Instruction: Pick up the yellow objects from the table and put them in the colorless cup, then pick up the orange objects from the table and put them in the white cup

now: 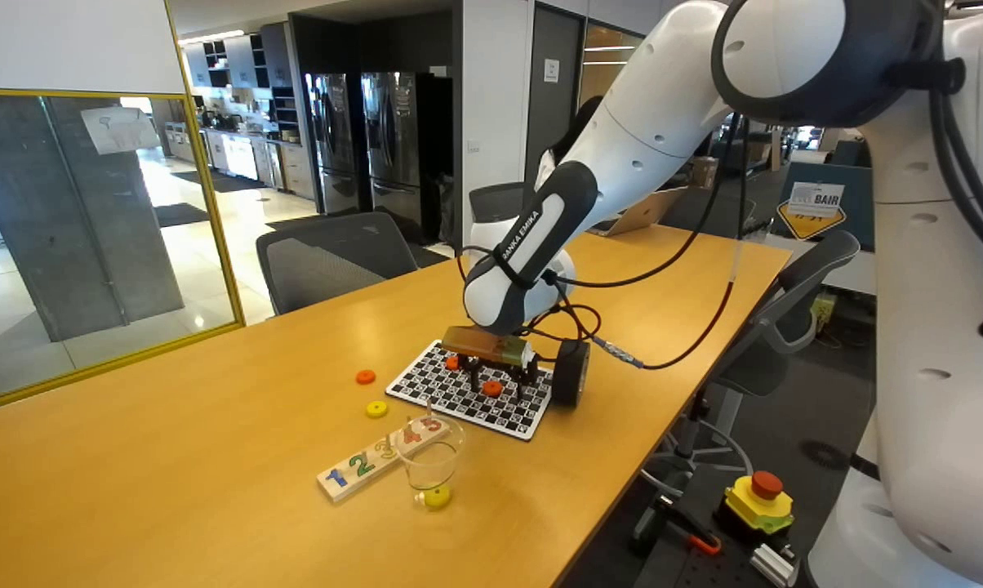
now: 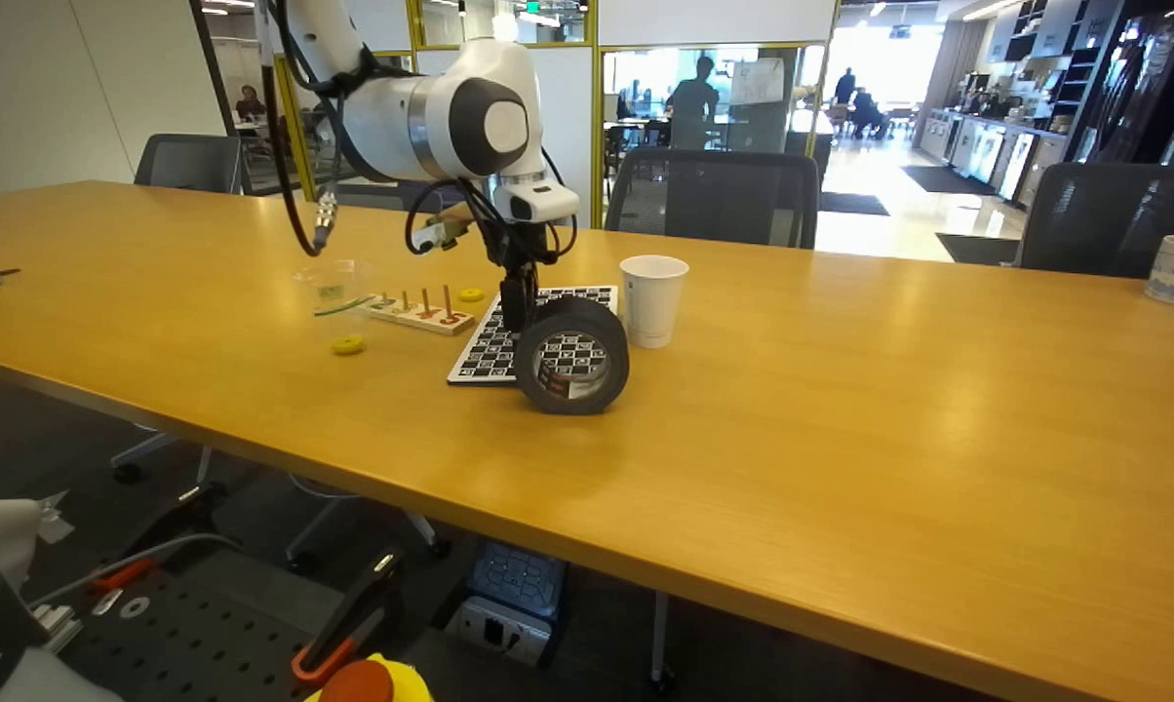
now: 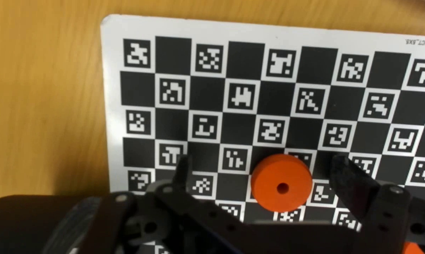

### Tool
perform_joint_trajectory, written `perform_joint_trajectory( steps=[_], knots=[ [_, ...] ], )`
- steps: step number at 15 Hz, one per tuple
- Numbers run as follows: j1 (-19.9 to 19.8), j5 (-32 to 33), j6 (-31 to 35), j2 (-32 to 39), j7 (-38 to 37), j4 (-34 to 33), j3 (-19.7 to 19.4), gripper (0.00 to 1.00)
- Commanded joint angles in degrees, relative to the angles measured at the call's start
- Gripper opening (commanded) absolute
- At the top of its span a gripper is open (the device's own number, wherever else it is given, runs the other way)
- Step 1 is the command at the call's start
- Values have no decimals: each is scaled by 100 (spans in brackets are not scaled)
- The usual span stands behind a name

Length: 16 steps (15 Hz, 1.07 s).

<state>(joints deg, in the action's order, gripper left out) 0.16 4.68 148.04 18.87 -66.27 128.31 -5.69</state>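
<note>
From a distance, I am seeing the white cup (image 2: 654, 302) whole only in an exterior view, standing upright just beside the checkered marker board (image 2: 489, 356); the clear cup (image 1: 430, 465), well apart from the board, is showing in both exterior views but not in the wrist view. On the table (image 1: 214, 474) I am counting three orange discs (image 1: 492, 389), two resting on the marker board and a third disc (image 1: 366, 376) lying near its corner; two yellow discs (image 1: 377, 408) are also showing, one near the board, a second well apart from it at the clear cup's foot, inside or beside I am unable to tell. One wooden number pegboard (image 1: 359, 469) is lying near the board, one roll of dark tape (image 1: 571, 373) standing just beside it. My claw (image 3: 261, 167) is pointing down over the marker board, released, fingers (image 3: 353, 185) spread wide either side of an orange disc, gaps showing on both sides.
</note>
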Motion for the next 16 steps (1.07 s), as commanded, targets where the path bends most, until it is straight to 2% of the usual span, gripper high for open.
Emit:
perform_joint_trajectory(
  steps=[1,16],
  knots=[
    [-16,-271,174,158,344,-220,-64,100],
    [34,-446,109,243,584,-382,-98,100]
  ],
)
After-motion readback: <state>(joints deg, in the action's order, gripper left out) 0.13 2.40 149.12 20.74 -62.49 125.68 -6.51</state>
